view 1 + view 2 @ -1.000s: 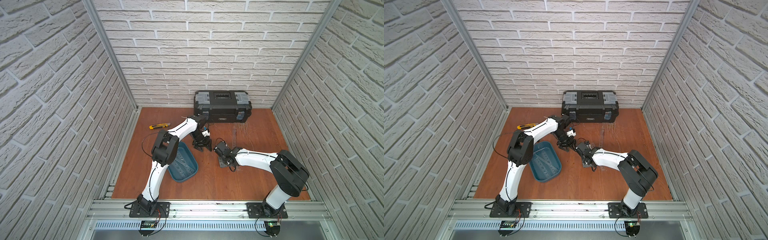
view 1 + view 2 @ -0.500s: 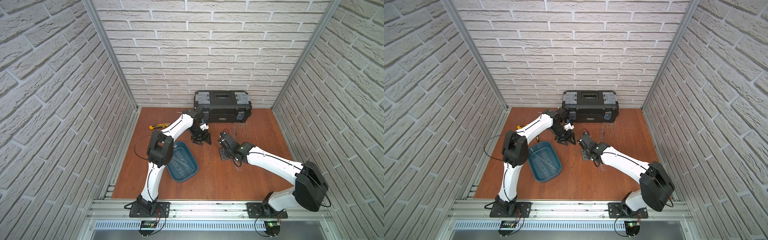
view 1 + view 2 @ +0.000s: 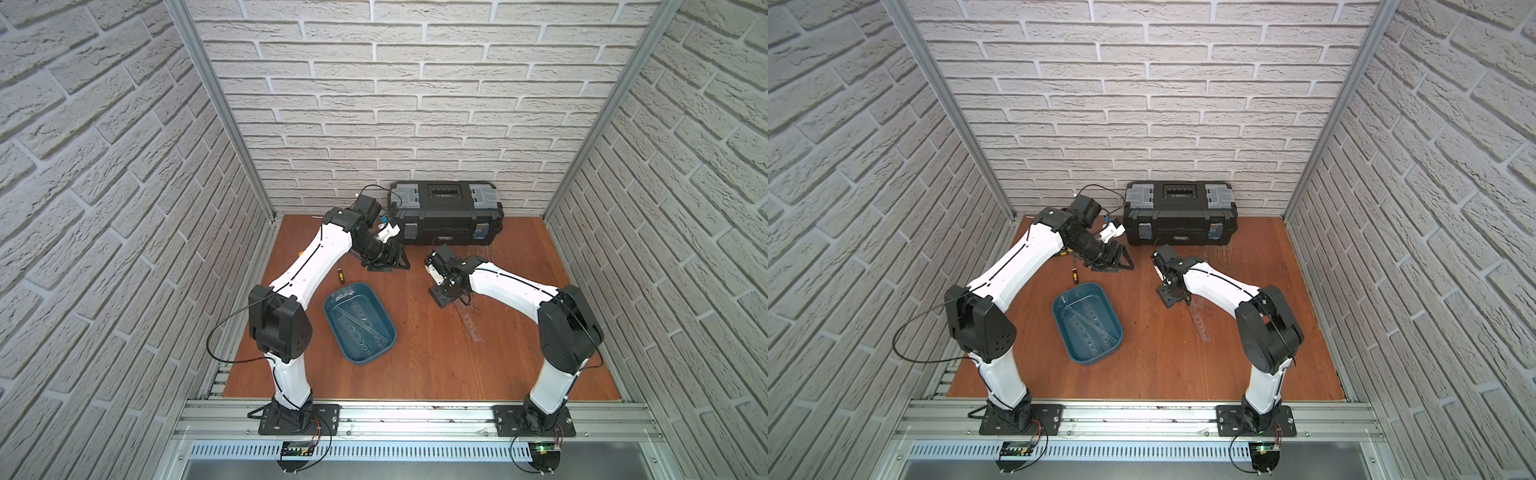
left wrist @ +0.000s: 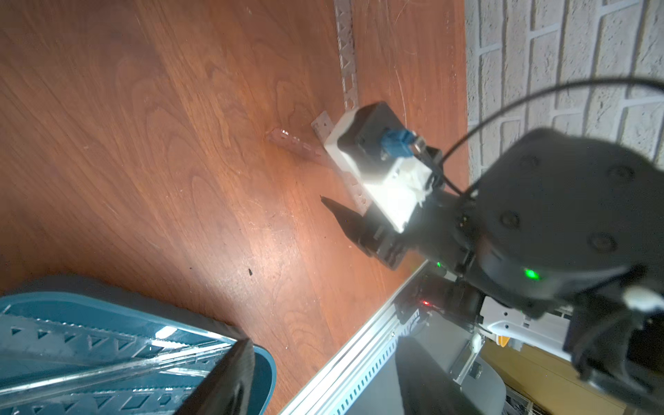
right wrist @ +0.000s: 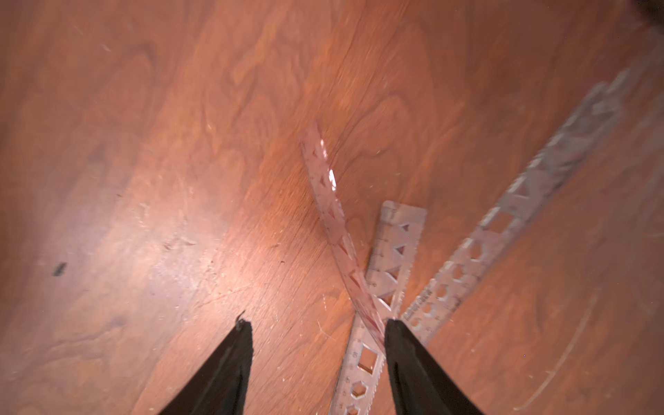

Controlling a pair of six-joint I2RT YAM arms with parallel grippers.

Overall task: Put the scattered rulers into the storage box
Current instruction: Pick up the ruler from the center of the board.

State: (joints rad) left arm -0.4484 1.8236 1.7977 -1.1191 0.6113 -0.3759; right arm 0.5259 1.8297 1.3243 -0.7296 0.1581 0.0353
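Clear plastic rulers (image 5: 386, 251) cross at lower right; my right gripper (image 5: 318, 322) gapes empty beside them, so next I pinch one.

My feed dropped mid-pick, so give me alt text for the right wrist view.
Three clear rulers cross in a fan on the wooden table, meeting right at one black fingertip. The right gripper is open with nothing between its jaws; the picture is slightly blurred.

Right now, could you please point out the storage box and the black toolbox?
storage box (image 3: 359, 293), a top view, far inner wall.
black toolbox (image 3: 444, 224), a top view, front face.
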